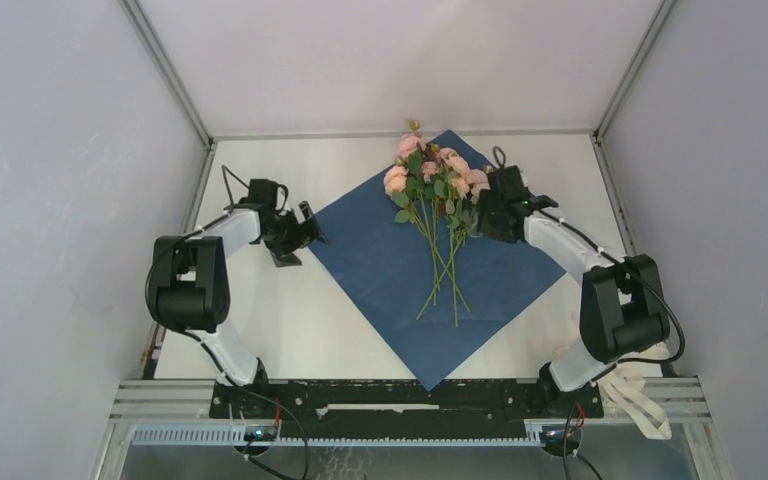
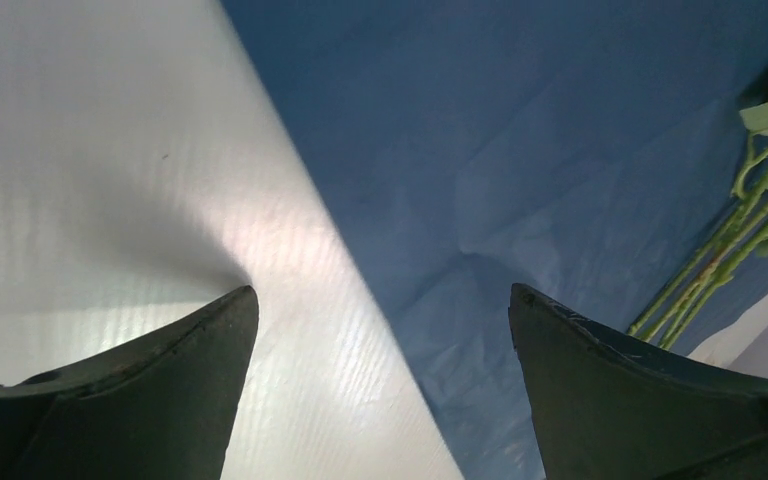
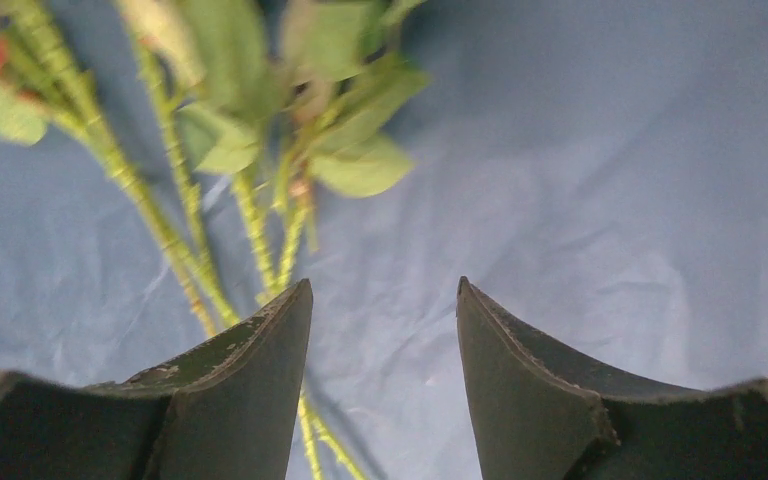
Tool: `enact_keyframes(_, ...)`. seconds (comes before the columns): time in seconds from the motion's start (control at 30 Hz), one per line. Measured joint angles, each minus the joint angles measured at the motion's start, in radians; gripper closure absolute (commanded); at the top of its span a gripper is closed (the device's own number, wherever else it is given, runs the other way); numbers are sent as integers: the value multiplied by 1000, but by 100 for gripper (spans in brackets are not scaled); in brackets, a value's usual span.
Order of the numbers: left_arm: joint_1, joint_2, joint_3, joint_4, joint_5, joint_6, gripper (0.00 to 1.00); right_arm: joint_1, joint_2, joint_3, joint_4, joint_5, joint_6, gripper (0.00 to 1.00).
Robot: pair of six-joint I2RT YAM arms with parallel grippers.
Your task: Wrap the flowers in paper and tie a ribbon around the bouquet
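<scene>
- Left pincer: jaws spread wide, nothing between them. We log it low over the table, straddling the left edge of the sheet, with one finger over white tabletop and the other over blue.
- Right pincer: jaws parted and empty. Only blue sheet shows in the gap. The green stems run close by one finger; we cannot tell whether they touch it.
- Bunch of small pale pink rose-like flowers with green leaves and thin green stems: lying loose on the sheet, blooms toward the far corner, stems fanning toward the near one. The right pincer hangs just beside the leaves.
- Large square sheet of dark blue wrapping paper: flat, set as a diamond on the white table, not yet folded.
- Narrow cream-white fabric ribbon: we take the pale loops by the right arm's base for it. They lie well apart from the sheet, untouched.
- Step in hand, in our judgement: the first fold. We would pinch the left corner at its very edge and lift it only enough to clear the stems. We would then carry it across them while the right pincer steadies the stems, so the bunch does not roll or splay.
- Containers: none in view. The sheet is the one thing that holds anything, and it holds the flowers alone.
</scene>
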Motion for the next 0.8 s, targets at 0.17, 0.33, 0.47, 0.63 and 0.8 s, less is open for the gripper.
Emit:
enact_keyframes(0.17,-39,11,-4,80,0,-52,1,-124,56,-12,22,-32,0,41)
enact_keyframes(0.33,-77,37,3,158,18,-85,1,-215,140,-12,41,-83,0,43)
enact_keyframes(0.47,-95,57,13,216,34,-107,2,-229,208,-12,49,-140,3,43)
enact_keyframes(0.63,-119,63,11,267,57,-126,12,-206,227,-8,98,-214,15,44)
enact_keyframes(0.8,-149,63,10,310,74,-137,44,-188,238,-8,139,-266,29,45)
